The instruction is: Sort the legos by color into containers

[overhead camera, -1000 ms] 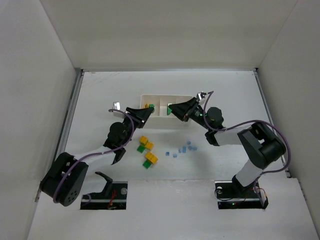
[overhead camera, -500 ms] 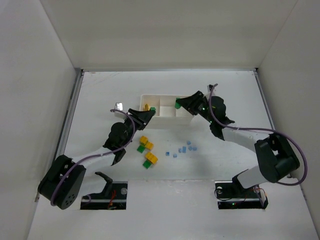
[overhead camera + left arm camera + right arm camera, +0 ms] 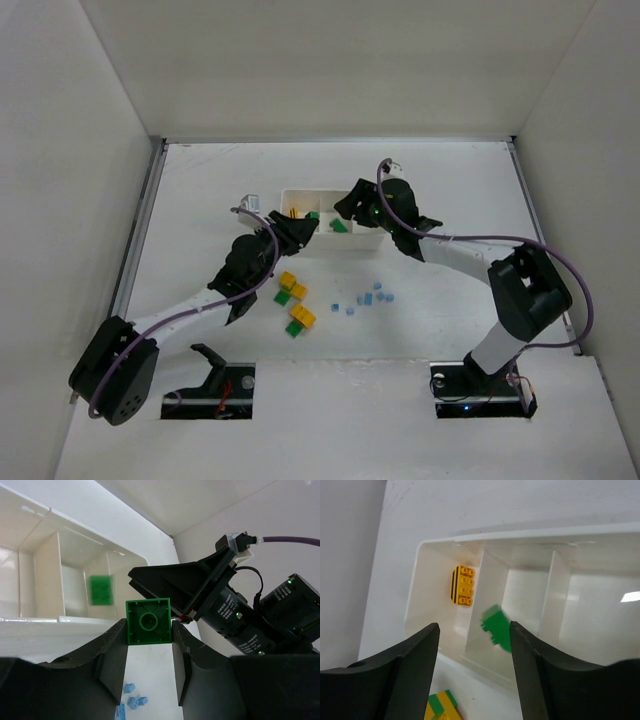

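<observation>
Legos (image 3: 299, 291) partly sorted; we judge the task is early-to-mid. Left gripper (image 3: 148, 630) is clenched on a small green studded plastic brick (image 3: 148, 621), just short of the tray's near wall, not dropped yet. Right gripper (image 3: 474, 626) is spread wide with nothing pinched. Under it we see a blurred green plastic brick (image 3: 496, 628) at the middle compartment, beside a divider and touching neither finger. We read that one as released.

White rectangular plastic tray (image 3: 530, 531) has three compartments. A yellow studded plastic brick (image 3: 462, 586) lies in the left end one, and in the third we make out nothing.

Left on the white table (image 3: 450, 180): yellow-and-green plastic brick pairs (image 3: 300, 320) near the tray, unsplit, and tiny light blue plastic pieces (image 3: 368, 297) scattered beside them, none binned.

We count one yellow in, one green in, one green in hand. The pairs and all the blue remain.
</observation>
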Available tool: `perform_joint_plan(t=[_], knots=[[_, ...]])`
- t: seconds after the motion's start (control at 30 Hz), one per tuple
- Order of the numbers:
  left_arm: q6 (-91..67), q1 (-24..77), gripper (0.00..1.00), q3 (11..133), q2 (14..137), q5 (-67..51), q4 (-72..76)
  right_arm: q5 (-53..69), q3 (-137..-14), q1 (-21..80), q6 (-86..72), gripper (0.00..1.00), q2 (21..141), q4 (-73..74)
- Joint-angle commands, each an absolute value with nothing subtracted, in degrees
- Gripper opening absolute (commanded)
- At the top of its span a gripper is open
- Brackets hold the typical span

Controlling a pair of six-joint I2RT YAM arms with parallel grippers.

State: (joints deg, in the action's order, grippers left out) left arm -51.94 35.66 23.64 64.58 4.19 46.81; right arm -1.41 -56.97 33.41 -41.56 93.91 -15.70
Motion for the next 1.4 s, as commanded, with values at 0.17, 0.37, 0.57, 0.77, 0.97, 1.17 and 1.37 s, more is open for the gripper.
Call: perform_joint_plan(t=[0.17,0.37,0.57,0.77,0.97,1.17,1.37], knots=[[-45.53,37.04,0.13,33.56,71.18,5.62,42.02,-4.22,-54.51,33.79,-39.9,0.61,86.94,-17.84],[-40.44,38.18,0.15,42.61,79.26,8.6,32.54,-6.5,-42.91,32.92,-40.34,0.4,76.22,-21.35],[-33.93,40.12,0.22,51.4,86.83,13.79,24.8,-6.68,-36.39,33.09,-40.34,0.42,68.48,-21.88],[-31.82,40.82,0.48,55.99,90.53,14.33,22.15,-6.95,-34.45,34.23,-39.29,0.45,64.86,-20.83],[-31.82,39.33,0.52,53.62,85.97,14.33,22.32,-6.42,-35.77,38.79,-36.48,0.39,68.11,-20.65],[-33.04,36.26,0.5,44.84,75.08,14.59,21.89,-4.92,-40.07,47.93,-30.33,0.28,74.61,-19.95],[-36.91,32.22,0.5,34.91,61.28,14.77,15.92,-3.25,-45.25,56.37,-24.18,0.66,82.52,-18.99]])
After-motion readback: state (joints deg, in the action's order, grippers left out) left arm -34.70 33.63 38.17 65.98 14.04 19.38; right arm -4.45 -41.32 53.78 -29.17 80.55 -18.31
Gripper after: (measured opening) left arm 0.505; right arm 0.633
